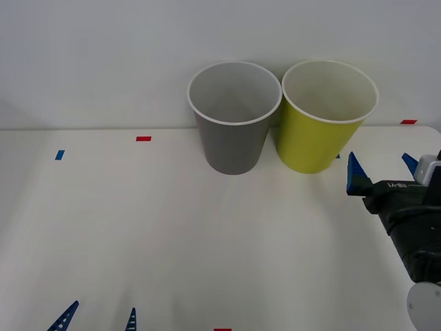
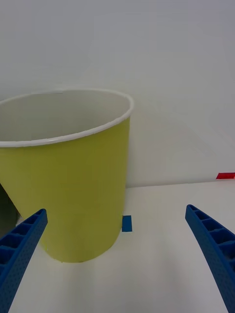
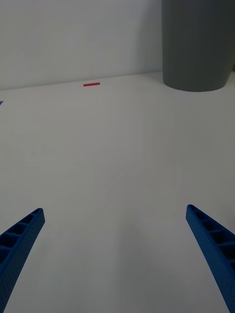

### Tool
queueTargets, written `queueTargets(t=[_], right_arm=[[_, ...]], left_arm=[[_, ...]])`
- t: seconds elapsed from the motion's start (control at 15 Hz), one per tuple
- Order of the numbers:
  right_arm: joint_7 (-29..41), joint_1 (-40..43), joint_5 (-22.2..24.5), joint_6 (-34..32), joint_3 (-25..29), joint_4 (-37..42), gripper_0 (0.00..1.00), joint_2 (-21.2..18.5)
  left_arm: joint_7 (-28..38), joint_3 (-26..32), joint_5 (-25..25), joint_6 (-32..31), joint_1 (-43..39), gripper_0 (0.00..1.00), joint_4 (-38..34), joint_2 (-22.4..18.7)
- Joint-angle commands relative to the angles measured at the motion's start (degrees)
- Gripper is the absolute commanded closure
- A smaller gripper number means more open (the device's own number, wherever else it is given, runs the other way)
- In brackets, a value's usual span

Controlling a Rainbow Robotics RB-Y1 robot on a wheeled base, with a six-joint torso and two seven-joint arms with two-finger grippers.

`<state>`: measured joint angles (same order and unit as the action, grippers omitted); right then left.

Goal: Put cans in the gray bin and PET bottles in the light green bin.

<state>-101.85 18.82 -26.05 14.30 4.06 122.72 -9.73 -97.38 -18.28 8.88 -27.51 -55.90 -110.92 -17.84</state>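
Observation:
The gray bin and the light green bin stand side by side at the back of the white table, both upright with pale insides. My right gripper hovers open just to the right of the light green bin, nothing between its fingers. My left gripper rests open at the table's front left edge, with the gray bin far ahead of it. No can or PET bottle is in view.
Small red tape marks and a blue one lie on the table. A plain wall rises right behind the bins. A blue tape piece lies at the green bin's base.

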Motion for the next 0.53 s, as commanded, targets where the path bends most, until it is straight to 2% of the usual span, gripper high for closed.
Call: queueTargets(t=[0.07,0.2,0.33,0.53], right_arm=[[0.69,0.69,1.80,-11.22,-5.11,-7.67,0.03,-5.56],[1.21,2.71,3.11,-16.76,-7.04,-9.69,0.03,-7.05],[1.21,4.20,2.41,-16.84,-8.27,-9.69,0.03,-6.88],[0.95,5.61,4.17,-18.25,-9.51,-9.60,0.03,-6.17]], left_arm=[[0.00,0.00,0.00,0.00,0.00,0.00,0.00,0.00],[0.00,0.00,0.00,0.00,0.00,0.00,0.00,0.00],[0.00,0.00,0.00,0.00,0.00,0.00,0.00,0.00],[0.00,0.00,0.00,0.00,0.00,0.00,0.00,0.00]])
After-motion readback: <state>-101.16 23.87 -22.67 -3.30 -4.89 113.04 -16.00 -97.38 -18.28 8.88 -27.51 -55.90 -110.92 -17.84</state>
